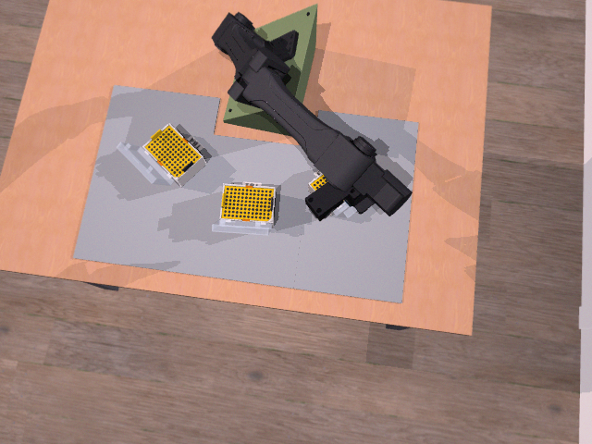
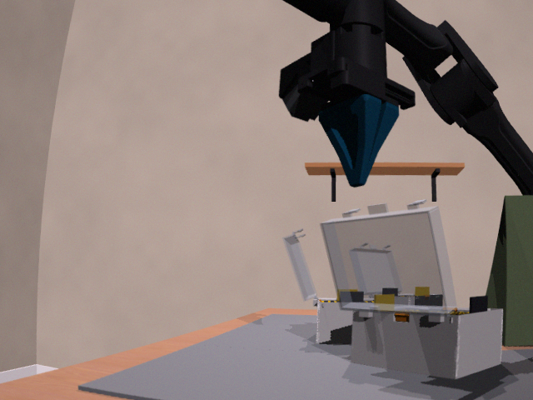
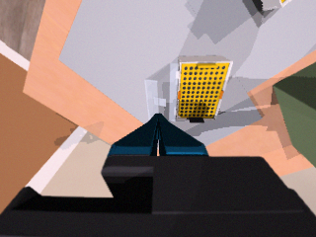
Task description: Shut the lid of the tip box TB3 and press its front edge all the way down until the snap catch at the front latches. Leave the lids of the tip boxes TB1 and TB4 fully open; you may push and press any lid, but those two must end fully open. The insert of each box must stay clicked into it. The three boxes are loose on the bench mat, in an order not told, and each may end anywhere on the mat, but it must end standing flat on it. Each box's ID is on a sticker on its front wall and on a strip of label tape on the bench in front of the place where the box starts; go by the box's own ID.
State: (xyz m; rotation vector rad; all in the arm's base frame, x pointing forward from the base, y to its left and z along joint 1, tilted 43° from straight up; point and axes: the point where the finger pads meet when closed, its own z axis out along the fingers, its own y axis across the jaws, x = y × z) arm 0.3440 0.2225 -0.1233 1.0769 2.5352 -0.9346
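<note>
Three white tip boxes with yellow inserts stand on the grey mat, all with clear lids raised. One box is at the left [image 1: 172,153], one in the middle [image 1: 248,203], and one at the right [image 1: 317,182], mostly hidden under my arm [image 1: 353,177]. I cannot read any ID sticker. My gripper [image 2: 356,182] has blue fingers, is shut and empty, and points down. It hangs a short gap above the top edge of the right box's upright lid [image 2: 383,258]. In the wrist view my fingertips [image 3: 158,117] are beside that box's insert [image 3: 203,90], over its lid [image 3: 160,101].
The green arm mount [image 1: 282,71] stands behind the mat, close to the right box. A wooden shelf [image 2: 383,167] hangs on the far wall. The mat's [image 1: 239,248] right edge lies a little beyond the right box. The orange table top surrounds the mat.
</note>
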